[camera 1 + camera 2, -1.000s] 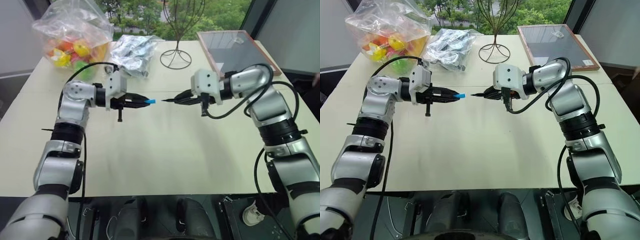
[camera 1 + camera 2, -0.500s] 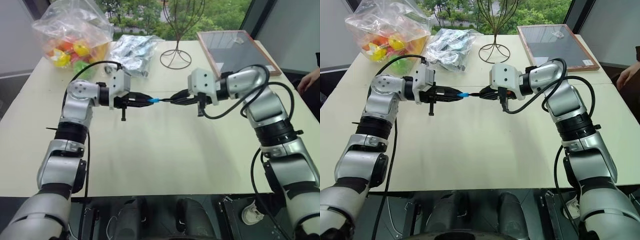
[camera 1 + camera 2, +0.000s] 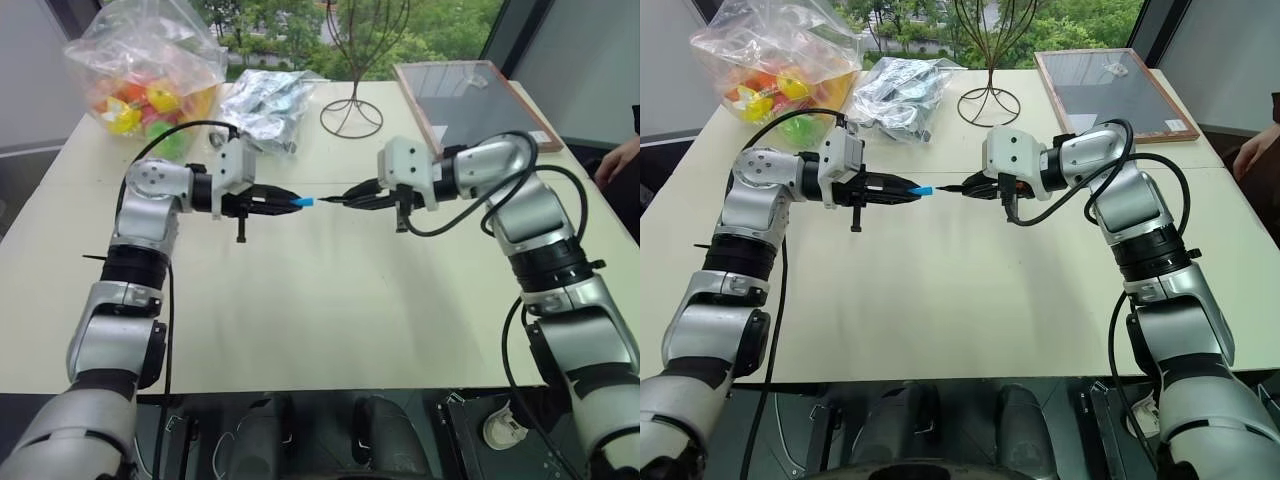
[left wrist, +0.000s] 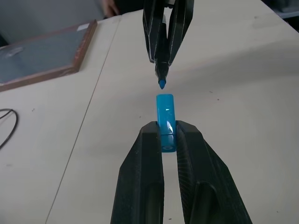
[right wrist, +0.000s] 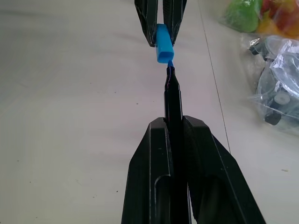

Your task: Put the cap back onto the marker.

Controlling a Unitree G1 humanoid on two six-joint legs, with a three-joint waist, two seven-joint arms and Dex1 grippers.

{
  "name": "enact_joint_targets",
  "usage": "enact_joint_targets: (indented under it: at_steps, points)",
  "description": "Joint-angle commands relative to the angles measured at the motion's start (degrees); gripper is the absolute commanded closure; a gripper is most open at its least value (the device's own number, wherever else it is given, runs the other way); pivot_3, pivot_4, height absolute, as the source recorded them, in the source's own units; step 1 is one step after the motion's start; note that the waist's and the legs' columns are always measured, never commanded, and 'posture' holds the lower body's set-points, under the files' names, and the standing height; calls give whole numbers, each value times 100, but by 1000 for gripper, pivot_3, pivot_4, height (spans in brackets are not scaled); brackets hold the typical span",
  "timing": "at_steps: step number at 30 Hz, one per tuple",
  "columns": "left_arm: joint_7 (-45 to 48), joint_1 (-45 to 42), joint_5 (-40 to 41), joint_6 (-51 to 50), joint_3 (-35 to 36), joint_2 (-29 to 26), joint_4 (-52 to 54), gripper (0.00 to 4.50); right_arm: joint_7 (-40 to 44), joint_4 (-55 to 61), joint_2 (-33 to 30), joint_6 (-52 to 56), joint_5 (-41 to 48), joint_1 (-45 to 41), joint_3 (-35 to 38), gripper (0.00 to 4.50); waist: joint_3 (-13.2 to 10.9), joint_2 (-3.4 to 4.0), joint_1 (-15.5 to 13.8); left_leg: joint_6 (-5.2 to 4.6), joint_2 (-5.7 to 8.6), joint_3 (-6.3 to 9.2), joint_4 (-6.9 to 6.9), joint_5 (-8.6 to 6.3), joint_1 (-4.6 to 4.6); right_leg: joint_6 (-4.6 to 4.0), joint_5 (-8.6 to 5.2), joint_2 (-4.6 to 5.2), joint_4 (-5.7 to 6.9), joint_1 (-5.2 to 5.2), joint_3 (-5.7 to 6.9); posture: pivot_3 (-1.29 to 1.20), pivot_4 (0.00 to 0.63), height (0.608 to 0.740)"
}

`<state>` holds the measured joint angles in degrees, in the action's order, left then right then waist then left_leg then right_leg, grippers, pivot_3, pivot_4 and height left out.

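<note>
Facing each other above the middle of a pale table point(image 3: 330, 320), two robot grippers hold matching parts. The left gripper point(image 3: 292, 201) has its fingers point(image 4: 145, 172) clamped on the cap point(image 4: 166, 120), a short bright blue cylinder, open end outward. The right gripper point(image 3: 352, 197) is closed tight around the marker point(image 5: 173, 100), a slim black stick. Its blue tip sits just short of the cap's opening, nearly aligned, not yet inside.
</note>
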<state>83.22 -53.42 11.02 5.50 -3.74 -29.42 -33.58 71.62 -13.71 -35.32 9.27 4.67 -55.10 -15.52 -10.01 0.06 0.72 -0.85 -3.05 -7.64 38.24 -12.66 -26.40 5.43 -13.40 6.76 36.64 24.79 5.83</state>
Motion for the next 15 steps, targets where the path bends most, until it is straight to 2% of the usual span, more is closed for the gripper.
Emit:
enact_joint_targets:
  at_steps: [1,15]
  points:
    - [-62,-11,127,-24,72,-42,192,4480,-38,47,-9,-92,2,-87,144,4500,0,0,4,0,0,0,0,0,0,0,0,0,0,0,0,0,150,740]
    - [-219,-164,27,151,-31,227,16,4480,-40,213,55,-14,36,-41,114,4500,0,0,3,0,0,0,0,0,0,0,0,0,0,0,0,0,150,740]
